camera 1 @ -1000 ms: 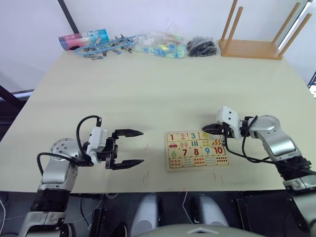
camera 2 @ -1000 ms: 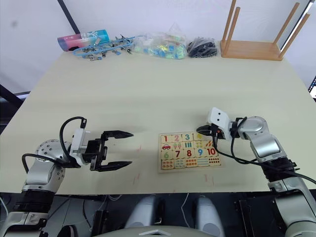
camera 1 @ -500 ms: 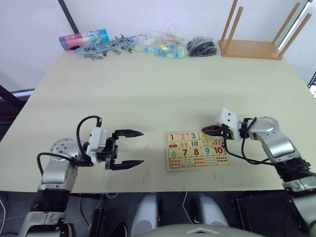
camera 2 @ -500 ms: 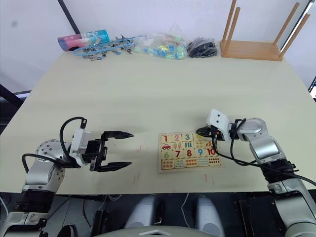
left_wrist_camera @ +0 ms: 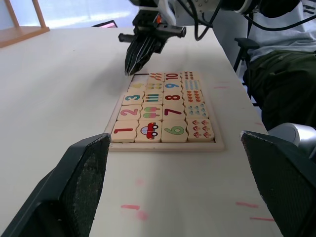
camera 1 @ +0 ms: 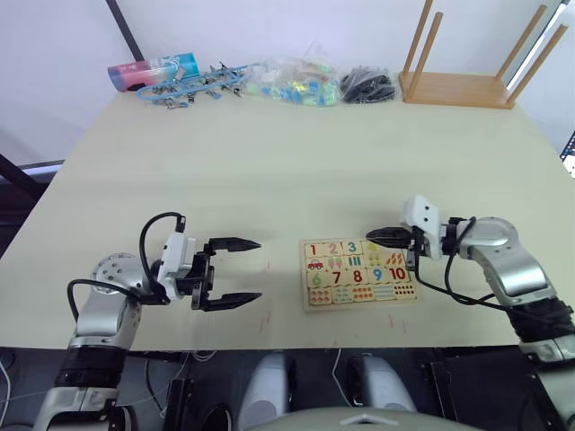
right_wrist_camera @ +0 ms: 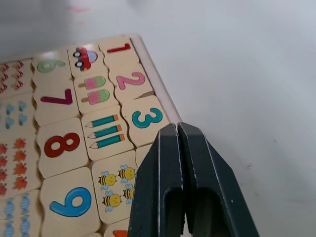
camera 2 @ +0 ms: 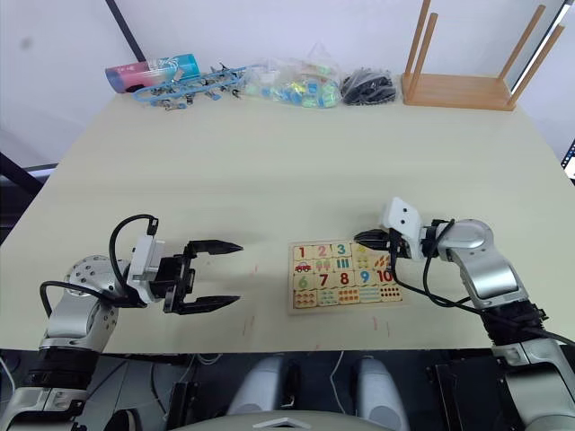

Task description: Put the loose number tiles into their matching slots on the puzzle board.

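On our left side, our left gripper (camera 1: 241, 269) hovers over the table (camera 1: 269, 162) with its fingers spread wide, holding nothing. Next comes the puzzle board (camera 1: 358, 271), near the front edge, with tiles 1, 2 and 3 in the top row. Our right gripper (camera 1: 375, 236) is pinched tight over the far end of that row. We cannot see tiles 4 and 5 there. If it pushes down crooked, a tile could pop out.

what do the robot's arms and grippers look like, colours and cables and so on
Both arms are rounded silver-grey metal segments with darker black sections lower down. Each wrist carries a white box-shaped module with a looping black cable running back to the forearm. The left gripper and right gripper each have two long, tapering black fingers; the left gripper's pads have a rough, grainy dark surface.
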Controlling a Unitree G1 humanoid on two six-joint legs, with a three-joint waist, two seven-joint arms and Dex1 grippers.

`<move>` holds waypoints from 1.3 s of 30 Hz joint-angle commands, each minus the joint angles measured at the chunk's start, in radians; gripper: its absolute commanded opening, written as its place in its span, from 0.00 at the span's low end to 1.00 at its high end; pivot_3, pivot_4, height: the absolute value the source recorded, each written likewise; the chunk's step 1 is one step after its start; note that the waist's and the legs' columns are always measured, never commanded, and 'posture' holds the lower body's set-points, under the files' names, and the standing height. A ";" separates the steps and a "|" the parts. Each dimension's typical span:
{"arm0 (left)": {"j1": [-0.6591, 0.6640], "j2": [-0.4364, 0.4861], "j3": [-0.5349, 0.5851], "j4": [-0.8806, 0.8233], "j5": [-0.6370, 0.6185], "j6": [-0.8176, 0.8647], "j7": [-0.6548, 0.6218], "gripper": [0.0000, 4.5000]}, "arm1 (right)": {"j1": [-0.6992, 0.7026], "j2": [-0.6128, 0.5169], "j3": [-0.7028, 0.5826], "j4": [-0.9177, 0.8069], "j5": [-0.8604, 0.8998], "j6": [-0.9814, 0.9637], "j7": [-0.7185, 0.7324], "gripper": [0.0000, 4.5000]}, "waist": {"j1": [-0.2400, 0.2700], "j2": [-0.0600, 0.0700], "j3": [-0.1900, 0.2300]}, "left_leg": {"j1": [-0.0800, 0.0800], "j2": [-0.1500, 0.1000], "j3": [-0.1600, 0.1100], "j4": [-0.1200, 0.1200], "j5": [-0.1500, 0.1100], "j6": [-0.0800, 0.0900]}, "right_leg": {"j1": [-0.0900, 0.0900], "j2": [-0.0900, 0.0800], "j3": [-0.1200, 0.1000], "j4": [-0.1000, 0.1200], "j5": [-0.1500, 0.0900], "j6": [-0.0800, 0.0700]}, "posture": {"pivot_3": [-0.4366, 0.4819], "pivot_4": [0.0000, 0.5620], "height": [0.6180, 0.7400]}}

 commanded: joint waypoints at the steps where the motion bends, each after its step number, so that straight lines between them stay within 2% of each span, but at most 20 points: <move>1: 0.017 0.006 0.030 -0.041 -0.018 0.022 0.029 1.00 | 0.052 -0.022 -0.092 -0.102 0.063 0.029 -0.036 0.01 | 0.000 0.000 0.000 | 0.000 0.000 0.000 0.000 0.000 0.000 | 0.000 0.000 0.000 0.000 0.000 0.000 | 0.48 0.27 0.98; 5: 0.028 0.008 0.032 -0.045 -0.004 0.044 0.070 1.00 | 0.147 -0.025 -0.163 -0.174 0.108 0.031 -0.071 0.01 | -0.001 0.000 0.000 | 0.001 0.000 0.000 0.000 0.000 0.000 | 0.000 0.000 0.000 0.001 0.000 0.000 | 0.48 0.27 0.98; 7: 0.036 0.003 0.037 -0.042 0.009 0.053 0.110 1.00 | 0.213 0.003 -0.249 -0.193 0.160 -0.035 -0.090 0.01 | 0.000 0.000 0.000 | 0.001 0.000 0.000 0.000 0.000 0.000 | 0.000 0.000 0.001 0.002 0.000 0.000 | 0.48 0.27 0.98; 13: 0.072 -0.006 0.057 -0.038 0.038 0.062 0.211 1.00 | 0.416 0.010 -0.389 -0.231 0.212 -0.100 -0.109 0.01 | 0.000 -0.001 0.000 | 0.003 0.000 0.001 0.000 0.000 0.000 | 0.002 0.000 0.001 0.003 0.000 0.000 | 0.48 0.27 0.98; 19: 0.108 -0.020 0.077 -0.039 0.046 0.062 0.280 1.00 | 0.559 0.024 -0.494 -0.209 0.247 -0.183 -0.108 0.62 | -0.002 -0.001 0.000 | 0.005 0.000 0.001 0.000 0.000 0.000 | 0.003 0.000 0.002 0.003 0.000 0.000 | 0.48 0.27 0.98; 22: 0.118 -0.021 0.089 -0.048 0.023 0.083 0.289 1.00 | 0.615 0.032 -0.540 -0.190 0.263 -0.222 -0.100 0.99 | -0.002 -0.001 0.000 | 0.005 0.000 0.001 0.000 0.000 0.000 | 0.003 0.000 0.002 0.003 0.000 0.000 | 0.48 0.27 0.98; 31: 0.207 -0.003 0.158 -0.096 -0.021 0.123 0.281 1.00 | 0.813 0.060 -0.676 -0.109 0.324 -0.329 -0.020 0.99 | 0.000 -0.001 -0.001 | 0.007 0.001 0.001 0.000 0.000 0.000 | 0.005 0.000 0.002 0.002 -0.003 -0.004 | 0.48 0.27 0.98; 39: 0.254 -0.002 0.184 -0.119 -0.039 0.140 0.276 1.00 | 0.847 0.070 -0.708 0.022 0.331 -0.436 0.046 0.99 | -0.001 0.000 -0.001 | 0.007 0.001 0.001 0.000 0.000 0.000 | 0.006 -0.001 0.002 -0.001 -0.003 -0.004 | 0.48 0.27 0.98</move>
